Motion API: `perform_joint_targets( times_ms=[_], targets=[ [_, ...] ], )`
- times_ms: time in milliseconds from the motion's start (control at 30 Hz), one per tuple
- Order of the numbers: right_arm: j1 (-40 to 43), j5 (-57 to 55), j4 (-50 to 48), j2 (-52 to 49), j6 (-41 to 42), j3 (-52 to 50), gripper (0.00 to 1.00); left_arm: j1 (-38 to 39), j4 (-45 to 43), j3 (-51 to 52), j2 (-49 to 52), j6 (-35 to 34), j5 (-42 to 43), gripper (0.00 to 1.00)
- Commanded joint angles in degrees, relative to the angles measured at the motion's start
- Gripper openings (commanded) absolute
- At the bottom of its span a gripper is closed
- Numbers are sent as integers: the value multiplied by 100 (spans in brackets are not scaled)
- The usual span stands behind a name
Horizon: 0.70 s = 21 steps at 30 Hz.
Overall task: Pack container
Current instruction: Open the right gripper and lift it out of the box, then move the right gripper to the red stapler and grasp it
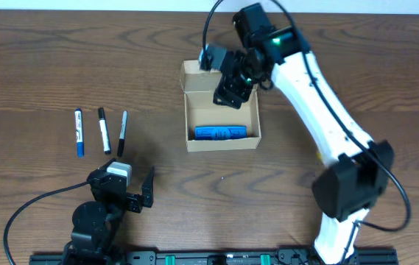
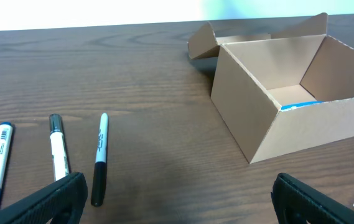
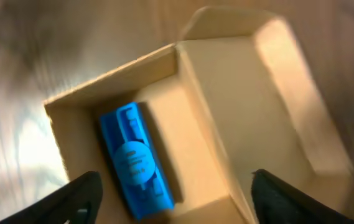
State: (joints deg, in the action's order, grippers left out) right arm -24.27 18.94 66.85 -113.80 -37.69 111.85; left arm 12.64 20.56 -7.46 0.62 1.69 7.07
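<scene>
From overhead, your right claw [image 1: 233,94] hangs over the far half of the open box [image 1: 208,114], jaws spread and empty. The blue pack [image 1: 222,133] lies flat along the box's near wall, just on the near side of that claw, and the flap [image 1: 194,73] stands open along the far side. Your left claw [image 1: 132,193] hangs above the surface [image 1: 40,66], jaws wide with nothing between them. Three markers [image 1: 104,131] lie side by side just ahead of it and slightly to its left. In the left wrist view, your left claw's fingers [image 2: 52,199] frame bare surface. The markers [image 2: 58,149] lie ahead on the left, and the box [image 2: 251,112] stands ahead on the right with a sliver of blue showing inside. In the right wrist view, which is blurred, your right claw's fingers [image 3: 71,199] stand far apart over the box [image 3: 239,106]. The blue pack [image 3: 136,162] lies below, nearer the left finger, and neither finger touches it.
</scene>
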Motion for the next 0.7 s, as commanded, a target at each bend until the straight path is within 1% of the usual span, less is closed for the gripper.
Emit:
perform_joint_targets(
  times_ms=[0, 133, 233, 367, 467, 667],
  targets=[
    [118, -656, 33, 461, 1447, 157, 82, 13, 17, 125, -37, -20, -70, 95],
    [278, -1733, 74, 741, 2566, 157, 85, 13, 17, 125, -37, -20, -70, 95],
    [494, -2162, 192, 778, 2990, 157, 85, 13, 17, 125, -37, -20, -70, 95],
    [905, -2197, 315, 772, 3222, 127, 85, 13, 17, 125, -37, -20, -70, 95],
    [1281, -2197, 249, 772, 3239, 127, 86, 13, 17, 125, -37, -20, -70, 95],
    [2105, -2122, -229, 772, 3296, -118, 96, 13, 17, 125, -37, -20, -70, 96]
  ],
)
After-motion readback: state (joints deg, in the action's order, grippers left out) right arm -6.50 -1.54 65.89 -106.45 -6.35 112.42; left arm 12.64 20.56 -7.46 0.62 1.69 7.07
